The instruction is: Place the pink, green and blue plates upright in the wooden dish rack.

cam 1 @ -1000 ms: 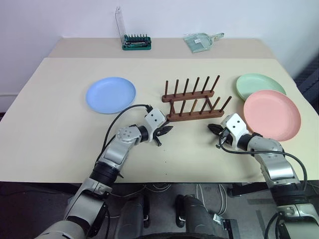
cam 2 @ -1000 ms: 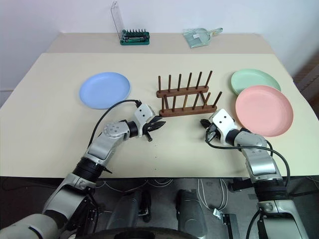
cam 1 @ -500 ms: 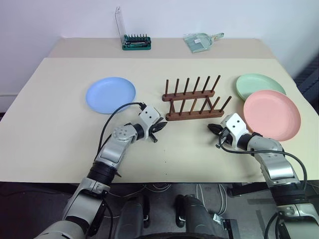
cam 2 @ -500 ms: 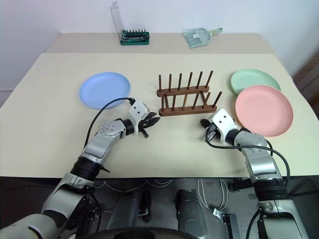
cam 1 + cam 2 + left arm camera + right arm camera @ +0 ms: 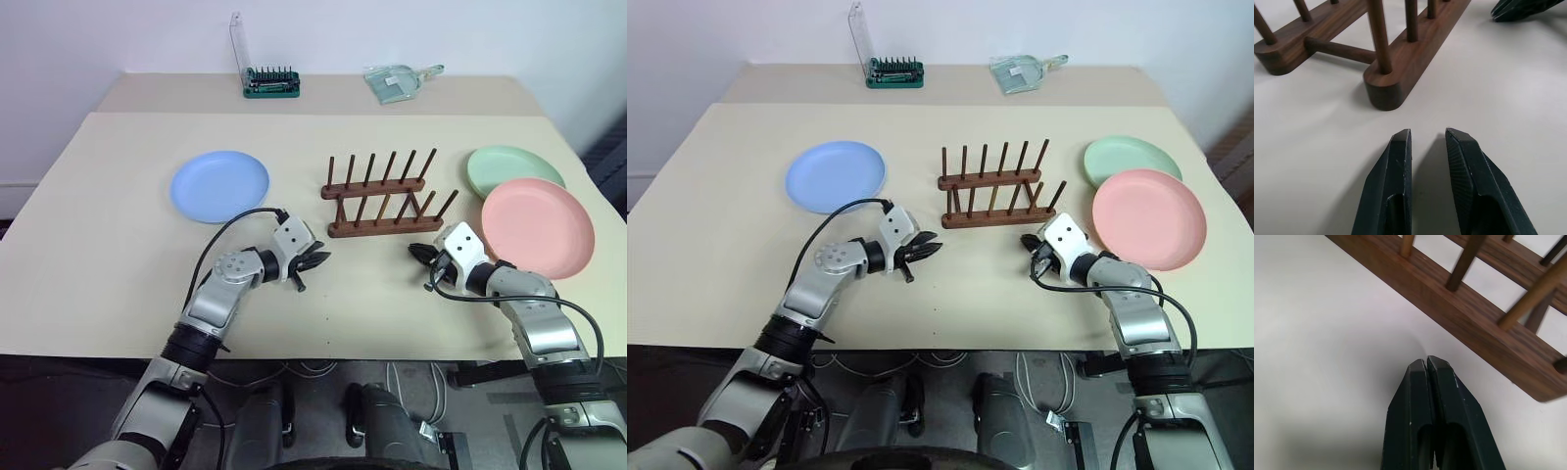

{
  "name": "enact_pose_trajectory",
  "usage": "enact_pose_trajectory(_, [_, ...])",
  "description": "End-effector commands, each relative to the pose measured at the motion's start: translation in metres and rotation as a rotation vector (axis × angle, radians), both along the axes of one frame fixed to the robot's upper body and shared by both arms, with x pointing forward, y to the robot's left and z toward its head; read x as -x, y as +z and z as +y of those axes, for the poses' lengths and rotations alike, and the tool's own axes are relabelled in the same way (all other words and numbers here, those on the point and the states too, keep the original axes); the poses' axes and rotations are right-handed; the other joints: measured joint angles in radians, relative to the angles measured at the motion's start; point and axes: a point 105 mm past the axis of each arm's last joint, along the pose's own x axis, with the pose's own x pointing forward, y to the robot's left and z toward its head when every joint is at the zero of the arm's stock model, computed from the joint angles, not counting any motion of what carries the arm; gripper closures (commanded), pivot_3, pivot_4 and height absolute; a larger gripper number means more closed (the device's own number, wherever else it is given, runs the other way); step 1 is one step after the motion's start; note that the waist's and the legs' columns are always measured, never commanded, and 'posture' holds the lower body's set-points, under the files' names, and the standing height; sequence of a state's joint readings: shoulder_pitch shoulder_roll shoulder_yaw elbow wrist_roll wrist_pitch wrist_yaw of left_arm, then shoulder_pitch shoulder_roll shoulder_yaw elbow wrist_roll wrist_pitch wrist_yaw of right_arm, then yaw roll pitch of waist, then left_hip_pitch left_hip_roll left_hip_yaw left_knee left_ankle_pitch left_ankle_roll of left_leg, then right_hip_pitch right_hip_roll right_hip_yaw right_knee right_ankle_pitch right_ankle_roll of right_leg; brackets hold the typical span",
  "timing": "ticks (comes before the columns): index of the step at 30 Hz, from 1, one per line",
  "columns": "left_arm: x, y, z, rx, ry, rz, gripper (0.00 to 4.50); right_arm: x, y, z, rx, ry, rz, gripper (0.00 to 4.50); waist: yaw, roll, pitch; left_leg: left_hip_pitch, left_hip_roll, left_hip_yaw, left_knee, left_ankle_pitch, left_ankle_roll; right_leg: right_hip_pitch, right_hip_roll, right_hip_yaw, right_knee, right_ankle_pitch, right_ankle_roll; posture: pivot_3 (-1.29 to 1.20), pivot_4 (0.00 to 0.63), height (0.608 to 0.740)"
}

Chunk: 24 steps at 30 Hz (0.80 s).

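1. The rack (image 5: 385, 195) stands in the middle of the frame on the table (image 5: 118, 245). No plate is in it; its pegs stick up bare.
2. The blue plate (image 5: 219, 185) lies flat to the left of the rack, well apart from it.
3. The green plate (image 5: 513, 166) lies flat at the right, and the pink plate (image 5: 537, 226) lies just below it (the pink rim covers a bit of the green one).
4. The left gripper (image 5: 315, 262) sits low over the table, below the rack's left end. Its two fingers (image 5: 1393, 176) are a little apart with nothing between them, and they point at the end of the near rail.
5. The right gripper (image 5: 416, 251) sits just below the rack's right end, near the pink plate. Its fingers (image 5: 1418, 396) are pressed together and hold nothing.
6. At the top of the frame, a green case (image 5: 271, 86) with an open clear lid stands to the left, and a clear dustpan (image 5: 397, 80) lies to the right.
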<state>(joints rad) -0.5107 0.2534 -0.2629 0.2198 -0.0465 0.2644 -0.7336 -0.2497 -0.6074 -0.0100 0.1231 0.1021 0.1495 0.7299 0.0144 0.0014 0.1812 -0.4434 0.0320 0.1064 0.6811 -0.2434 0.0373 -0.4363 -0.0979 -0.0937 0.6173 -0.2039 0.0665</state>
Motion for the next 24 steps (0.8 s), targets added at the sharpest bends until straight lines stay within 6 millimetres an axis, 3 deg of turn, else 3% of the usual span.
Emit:
enact_pose_trajectory(1, [-0.013, 0.004, -0.011, 0.001, 0.052, -0.012, 3.39, 0.001, 0.007, 0.005, -0.010, 0.006, -0.035, 4.46, 0.000, 0.000, 0.000, 0.000, 0.000, 0.000, 0.000, 0.000, 0.000, 0.000, 0.000, 0.000, 0.000, 0.000, 0.000, 0.00, 0.150, 0.740])
enact_pose_trajectory(6, [-0.016, -0.001, -0.019, 0.003, 0.078, -0.010, 3.39, 0.004, 0.006, 0.004, -0.016, -0.002, -0.033, 4.46, -0.002, 0.000, 0.000, 0.000, 0.000, 0.000, 0.000, 0.000, 0.000, 0.000, 0.001, 0.000, 0.000, 0.000, 0.000, 0.00, 0.150, 0.740])
enact_pose_trajectory(15, [-0.025, -0.005, -0.013, -0.001, 0.142, -0.009, 3.39, 0.002, 0.008, 0.003, -0.012, -0.004, -0.037, 4.46, -0.003, 0.000, 0.000, 0.000, 0.000, 0.000, 0.000, 0.000, 0.000, 0.001, 0.000, 0.000, 0.000, 0.000, 0.000, 0.00, 0.150, 0.740])
enact_pose_trajectory(19, [-0.025, 0.002, -0.004, 0.032, 0.152, -0.027, 3.39, 0.008, 0.023, 0.001, -0.033, 0.041, -0.050, 4.46, -0.003, 0.000, 0.000, 0.000, 0.000, 0.000, 0.000, 0.000, 0.000, 0.000, 0.000, 0.000, 0.000, 0.000, 0.000, 0.00, 0.150, 0.740])
enact_pose_trajectory(21, [-0.016, 0.013, -0.004, 0.088, 0.090, -0.054, 3.39, 0.014, 0.037, -0.006, -0.048, 0.051, -0.051, 4.46, -0.004, 0.000, 0.000, 0.000, 0.000, 0.000, 0.000, 0.000, 0.000, 0.000, 0.000, 0.000, 0.000, 0.000, 0.000, 0.00, 0.150, 0.740])
enact_pose_trajectory(24, [0.004, 0.031, 0.000, 0.174, -0.021, -0.089, 3.45, 0.024, 0.062, -0.028, -0.044, 0.015, -0.064, 3.14, -0.003, 0.001, 0.001, -0.001, 0.000, 0.000, -0.001, 0.000, 0.000, -0.001, 0.000, 0.000, 0.000, 0.000, 0.000, 0.00, 0.150, 0.740])
